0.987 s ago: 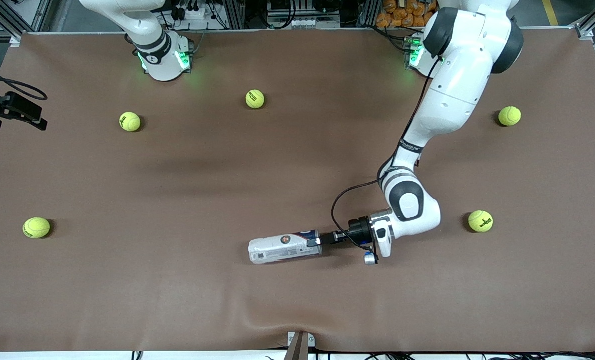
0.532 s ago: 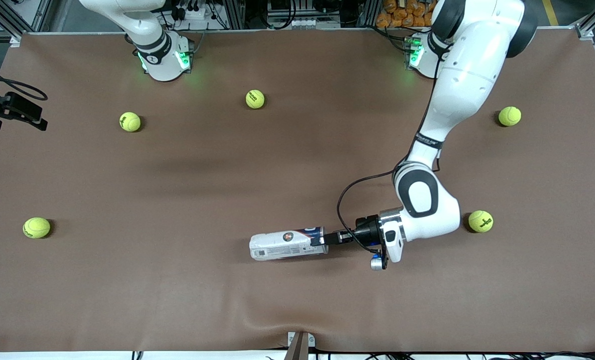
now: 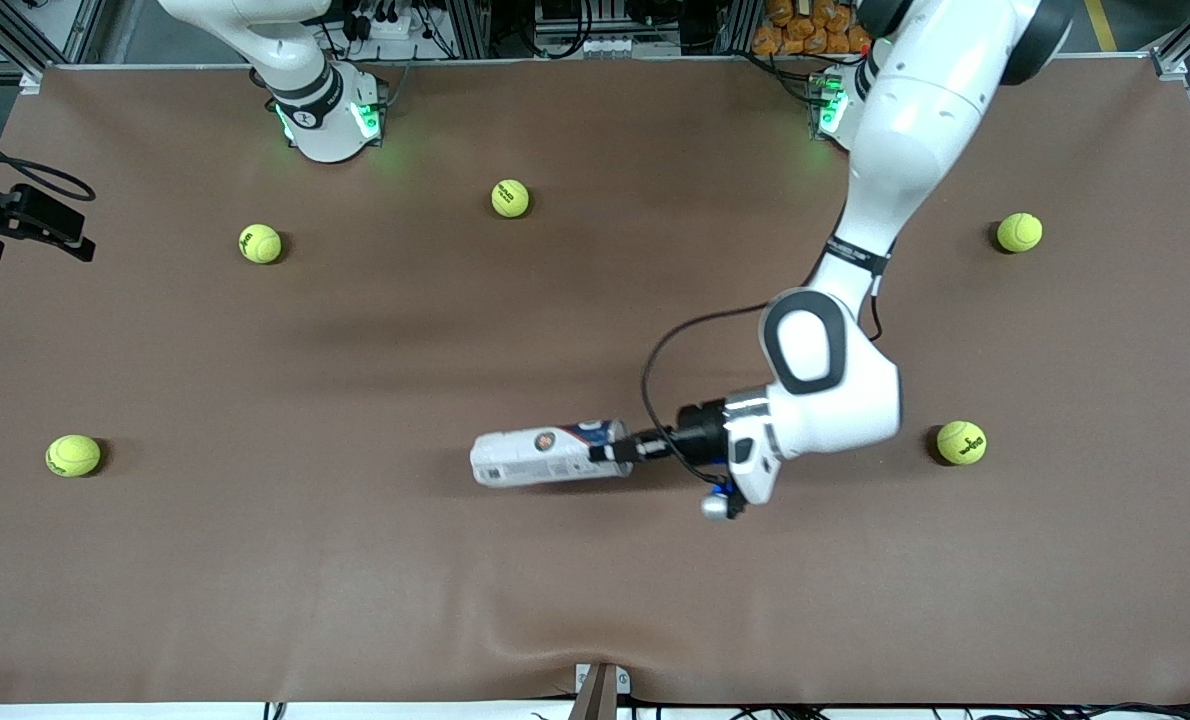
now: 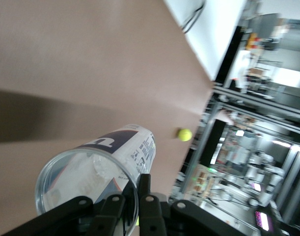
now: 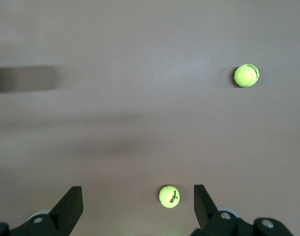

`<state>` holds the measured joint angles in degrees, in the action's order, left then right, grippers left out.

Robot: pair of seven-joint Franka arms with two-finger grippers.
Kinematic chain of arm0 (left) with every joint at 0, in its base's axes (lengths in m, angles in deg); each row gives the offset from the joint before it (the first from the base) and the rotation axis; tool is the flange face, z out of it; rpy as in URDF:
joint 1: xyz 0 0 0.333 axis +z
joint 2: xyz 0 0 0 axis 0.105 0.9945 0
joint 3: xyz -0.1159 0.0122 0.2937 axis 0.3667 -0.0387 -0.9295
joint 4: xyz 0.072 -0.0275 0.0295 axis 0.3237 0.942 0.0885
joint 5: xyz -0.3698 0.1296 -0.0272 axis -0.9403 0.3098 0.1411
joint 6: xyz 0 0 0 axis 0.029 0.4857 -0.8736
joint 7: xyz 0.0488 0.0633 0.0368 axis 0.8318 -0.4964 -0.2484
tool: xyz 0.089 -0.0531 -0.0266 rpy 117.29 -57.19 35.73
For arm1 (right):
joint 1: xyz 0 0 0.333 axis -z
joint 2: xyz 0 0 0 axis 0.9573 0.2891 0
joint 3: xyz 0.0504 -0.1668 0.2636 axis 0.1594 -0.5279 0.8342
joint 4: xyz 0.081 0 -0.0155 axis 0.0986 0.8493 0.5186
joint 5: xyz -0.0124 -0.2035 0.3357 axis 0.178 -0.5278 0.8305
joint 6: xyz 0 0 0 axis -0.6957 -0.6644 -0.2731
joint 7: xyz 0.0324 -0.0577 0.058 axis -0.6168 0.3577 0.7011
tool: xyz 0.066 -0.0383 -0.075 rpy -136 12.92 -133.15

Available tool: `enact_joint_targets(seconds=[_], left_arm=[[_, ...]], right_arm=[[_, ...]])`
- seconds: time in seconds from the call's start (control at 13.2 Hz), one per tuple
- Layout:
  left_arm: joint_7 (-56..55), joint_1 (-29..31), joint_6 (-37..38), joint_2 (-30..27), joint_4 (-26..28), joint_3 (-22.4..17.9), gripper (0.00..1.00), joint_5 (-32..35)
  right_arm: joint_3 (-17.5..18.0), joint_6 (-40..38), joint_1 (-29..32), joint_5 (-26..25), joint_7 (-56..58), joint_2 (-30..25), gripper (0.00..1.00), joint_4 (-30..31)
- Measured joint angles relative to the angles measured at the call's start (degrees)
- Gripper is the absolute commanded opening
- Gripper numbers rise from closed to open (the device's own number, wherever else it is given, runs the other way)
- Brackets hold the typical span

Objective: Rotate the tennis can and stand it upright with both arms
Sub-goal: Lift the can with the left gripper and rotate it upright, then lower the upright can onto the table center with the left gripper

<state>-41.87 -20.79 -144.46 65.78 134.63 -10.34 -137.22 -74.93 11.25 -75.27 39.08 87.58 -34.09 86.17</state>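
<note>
Clamped on the open silver rim of the tennis can [image 3: 547, 456], one finger inside the mouth and one outside: left gripper [image 3: 619, 451], reaching in from the 3 o'clock side of the can. Same pinch seen in the left wrist view, the left gripper [image 4: 134, 201] closed over the edge of the clear tennis can [image 4: 98, 164], white lining and navy label showing through the wall.

Held roughly level, lengthwise along the table [image 3: 355, 600], open end toward the left arm's end, closed end toward the right arm's end. Lifted clear of the cloth.

Spread wide over bare table: right gripper [image 5: 137, 201], nothing between its fingers, seen at the left edge of the front view, raised high and waiting.

Scattered on the brown cloth around the can:
- a tennis ball [image 3: 961, 442] at 3 o'clock of the can, just past the left arm's [image 3: 835, 390] wrist
- another ball [image 3: 1019, 232] at about 2 o'clock, well apart
- one ball [image 3: 510, 198] at 12 o'clock, near the bases
- a fourth ball [image 3: 260, 243] at about 10 o'clock
- a last ball [image 3: 73, 455] at 9 o'clock, toward the right arm's end
</note>
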Motion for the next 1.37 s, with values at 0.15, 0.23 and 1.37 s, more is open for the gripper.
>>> enact_joint_targets(seconds=[0.15, 0.23, 1.37], left_arm=[[-8.8, -2.0, -0.5, -1.5, -0.1, 0.0, 0.0, 9.0], [-12.3, -2.8, -0.5, -2.2, -0.1, 0.0, 0.0, 13.3], [-43.4, -16.5, 10.5, -5.5, -0.8, 0.2, 0.0, 68.6]], right_arm=[[0.0, 0.0, 0.0, 0.0, 0.0, 0.0, 1.0, 0.0], [0.0, 0.0, 0.0, 0.0, 0.0, 0.0, 1.0, 0.0], [0.1, 0.0, 0.0, 0.0, 0.0, 0.0, 1.0, 0.0]])
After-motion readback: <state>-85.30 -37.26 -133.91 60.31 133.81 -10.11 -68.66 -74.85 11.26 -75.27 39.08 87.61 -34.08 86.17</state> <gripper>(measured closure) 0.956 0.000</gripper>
